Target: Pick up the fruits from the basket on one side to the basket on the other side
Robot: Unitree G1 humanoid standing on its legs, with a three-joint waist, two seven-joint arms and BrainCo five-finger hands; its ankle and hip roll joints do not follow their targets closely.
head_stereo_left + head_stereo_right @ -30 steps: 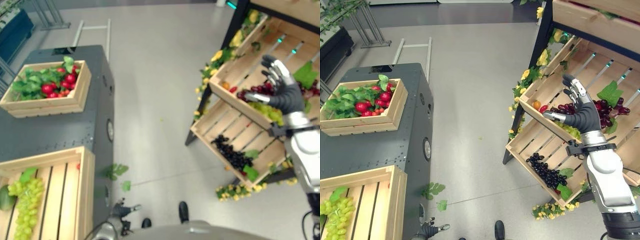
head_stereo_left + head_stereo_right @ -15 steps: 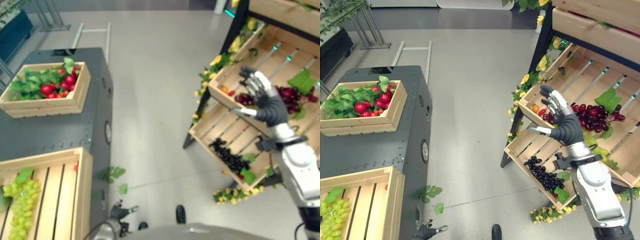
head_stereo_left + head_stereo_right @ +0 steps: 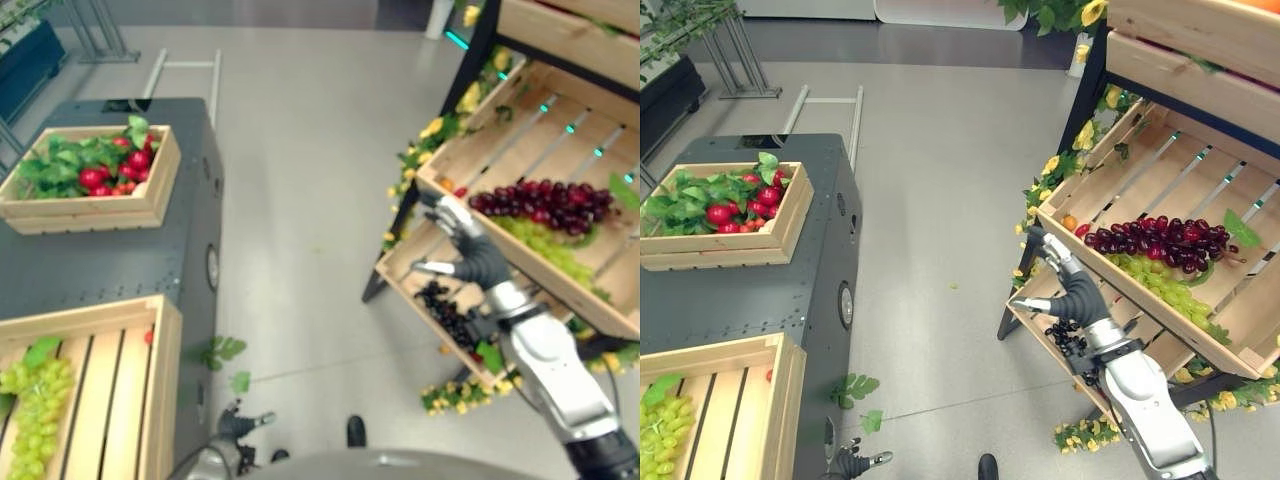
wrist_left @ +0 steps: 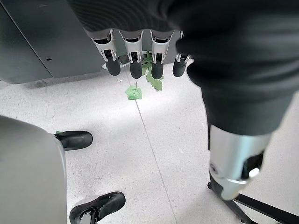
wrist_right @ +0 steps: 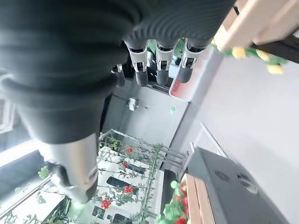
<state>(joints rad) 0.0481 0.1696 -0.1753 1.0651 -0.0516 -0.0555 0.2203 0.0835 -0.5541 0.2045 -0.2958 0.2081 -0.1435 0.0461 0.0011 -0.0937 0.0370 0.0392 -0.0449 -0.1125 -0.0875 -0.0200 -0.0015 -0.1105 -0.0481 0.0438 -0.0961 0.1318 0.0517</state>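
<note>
So our right robot hand [image 3: 1070, 292] hangs empty, fingers straight, near the slanted wooden shelf crate [image 3: 1110, 262]. The dark red grape bunch [image 3: 1160, 240] lies there. The flat wooden desk crate [image 3: 105, 385] perhaps holds green grapes [image 3: 40, 410].

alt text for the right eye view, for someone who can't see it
The robot's right hand, fingers spread and holding nothing, hangs before a slanted wooden shelf crate of dark red grapes and green grapes. Across the floor, a grey cabinet carries a crate of red fruit and leaves.
</note>
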